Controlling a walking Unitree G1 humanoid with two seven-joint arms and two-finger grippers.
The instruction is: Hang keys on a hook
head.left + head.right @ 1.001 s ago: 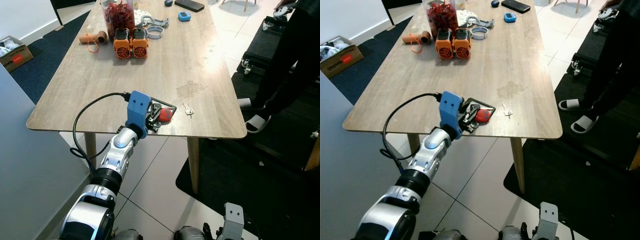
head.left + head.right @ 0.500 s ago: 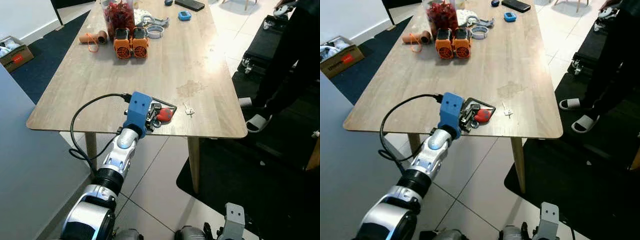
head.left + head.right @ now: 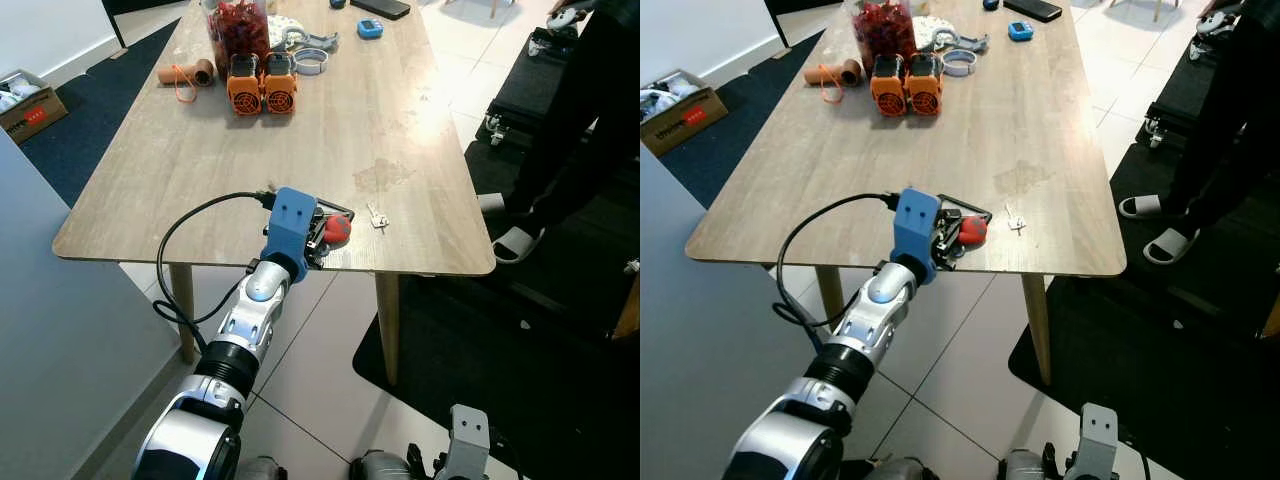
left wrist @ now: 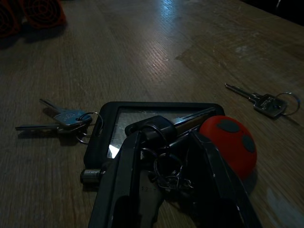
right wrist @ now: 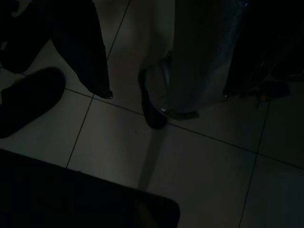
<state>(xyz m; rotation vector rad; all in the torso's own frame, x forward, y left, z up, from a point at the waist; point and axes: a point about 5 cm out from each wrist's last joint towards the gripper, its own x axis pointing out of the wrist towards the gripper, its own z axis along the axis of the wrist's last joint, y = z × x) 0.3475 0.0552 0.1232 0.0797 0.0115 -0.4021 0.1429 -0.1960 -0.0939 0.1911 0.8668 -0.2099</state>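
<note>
Red round key fob (image 4: 228, 142) with a bunch of silver rings and keys sits at the near edge of the pale wood tabletop (image 3: 200, 150), and the left hand (image 4: 166, 166) is down on it. In the left wrist view the two black fingers (image 4: 126, 175) straddle the ring cluster, fairly narrow, with rings and a black clip between them; whether they actually pinch the bunch or just bracket it, I cannot tell. The bunch lies on or against a black rectangular frame with a shiny inset (image 4: 156, 116), flat on the wood.

Step in hand, by my read: the pick-up of the keys, grasp stage, not lifted yet. Next move calls for a firm closure on the rings or fob, then a straight lift clear of the frame, then a carry to a hook; I can't make out any hook.

Loose stuff nearby: a small pair of silver keys on a ring (image 4: 61, 118) touching the frame's far side from the fob, and a single silver key with ring (image 3: 376, 217) just beyond the fob. Either could snag or get picked by mistake. The frame may drag along if the rings are clipped to it.

Further up the tabletop, well apart: two orange fan-like blocks (image 3: 262, 88), a clear jar of red bits (image 3: 237, 30), a cardboard roll with an orange band (image 3: 186, 75), a black phone (image 3: 379, 8). A person in dark trousers (image 3: 590, 110) stands off the right side. Right hand hangs idle over grey floor tiles (image 5: 118, 152), dark, fingers parted.
</note>
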